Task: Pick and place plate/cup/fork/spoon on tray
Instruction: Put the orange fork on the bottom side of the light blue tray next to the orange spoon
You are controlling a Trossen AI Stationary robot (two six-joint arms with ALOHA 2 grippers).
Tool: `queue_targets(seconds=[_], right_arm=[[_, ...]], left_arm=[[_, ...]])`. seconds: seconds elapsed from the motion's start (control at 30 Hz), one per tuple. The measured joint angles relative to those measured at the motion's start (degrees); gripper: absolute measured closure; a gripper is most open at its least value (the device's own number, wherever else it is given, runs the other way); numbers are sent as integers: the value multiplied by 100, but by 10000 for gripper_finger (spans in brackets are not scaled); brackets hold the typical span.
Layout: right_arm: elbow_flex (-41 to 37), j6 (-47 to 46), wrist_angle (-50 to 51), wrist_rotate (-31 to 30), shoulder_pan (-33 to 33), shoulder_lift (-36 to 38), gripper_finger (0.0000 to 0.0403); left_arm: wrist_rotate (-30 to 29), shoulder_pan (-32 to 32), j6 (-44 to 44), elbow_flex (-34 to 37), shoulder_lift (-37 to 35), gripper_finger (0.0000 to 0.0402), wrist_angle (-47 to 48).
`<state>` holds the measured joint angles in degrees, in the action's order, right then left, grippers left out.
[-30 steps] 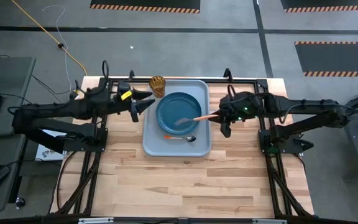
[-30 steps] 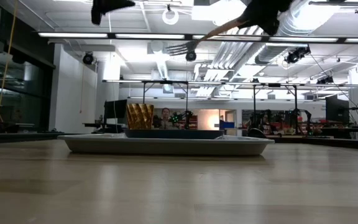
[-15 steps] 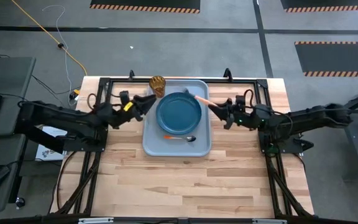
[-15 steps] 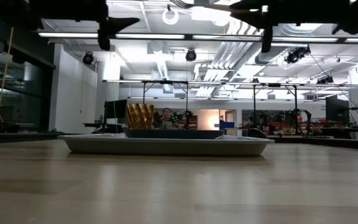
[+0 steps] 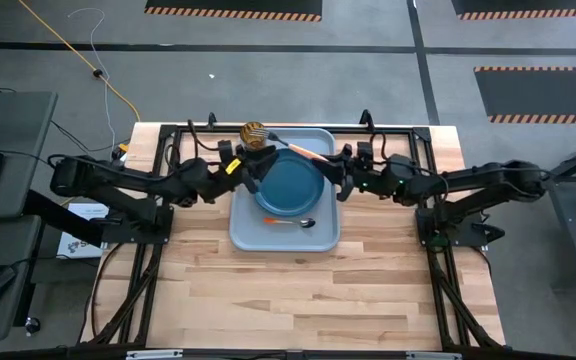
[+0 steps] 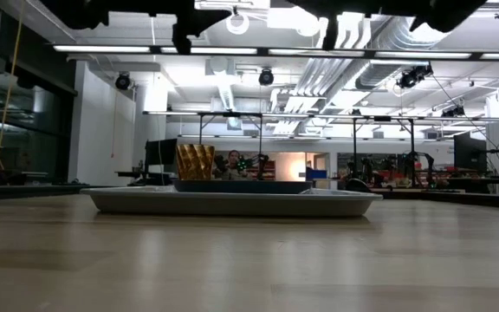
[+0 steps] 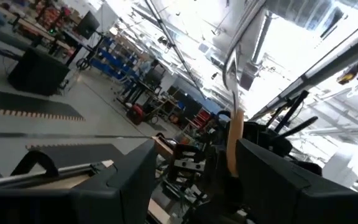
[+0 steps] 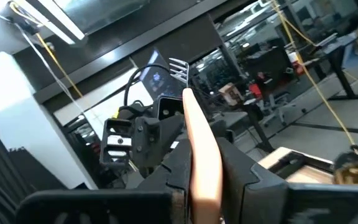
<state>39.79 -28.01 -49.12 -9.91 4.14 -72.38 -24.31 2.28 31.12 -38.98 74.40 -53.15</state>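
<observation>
orange and silver, the fork [image 5: 295, 148] is up in the air over the far part of the tray [image 5: 249, 235], and you can see it clamped by its handle between the closed fingers of the right gripper [image 5: 340, 166]. in the right wrist view the handle [image 8: 201, 155] runs up between the two dark fingers [image 8: 244, 171], with the tines at the far end and the left arm's wrist beyond them. seen from above, the tines reach toward the cup [image 5: 253, 134], which stands in the tray's far left corner.

your left gripper [image 5: 251, 165] hangs above the plate's left edge, close to the cup, and its fingers are spread apart with nothing between them. in the left wrist view the two dark fingers [image 7: 129, 186] stand wide apart, with the fork's orange handle [image 7: 234, 138] showing farther off.

dark blue, the plate [image 5: 290, 185] sits in the middle of the tray, filling most of its width. the spoon [image 5: 290, 221] lies flat on the tray along its near edge, just beside the plate's rim, its bowl toward the right.

the tray itself rests on the wooden table [image 5: 288, 300] toward its far edge, midway between the two arms. in the low view the tray [image 6: 232, 202] shows edge-on with the cup [image 6: 195, 162] and the plate's rim [image 6: 241, 185] above it, and both arms are only dark shapes at the upper edge.
</observation>
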Motion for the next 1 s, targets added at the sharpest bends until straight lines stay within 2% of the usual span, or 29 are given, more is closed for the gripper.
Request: queue_targets(seconds=[0.23,0.57,0.8,1.0], right_arm=[[464,145,-6,201,35,-270,373],[1072,289,-10,248,33,-650,373],[1522,247,-6,172,33,-1093,373],[1685,254,4,157,33,-1281,373]], left_arm=[[460,37,-161,-306,1,193,-45],[304,35,-141,-461,12,193,-418],[16,22,-793,-500,181,193,-1395],[-171,22,-1194,-560,206,193,-1605]])
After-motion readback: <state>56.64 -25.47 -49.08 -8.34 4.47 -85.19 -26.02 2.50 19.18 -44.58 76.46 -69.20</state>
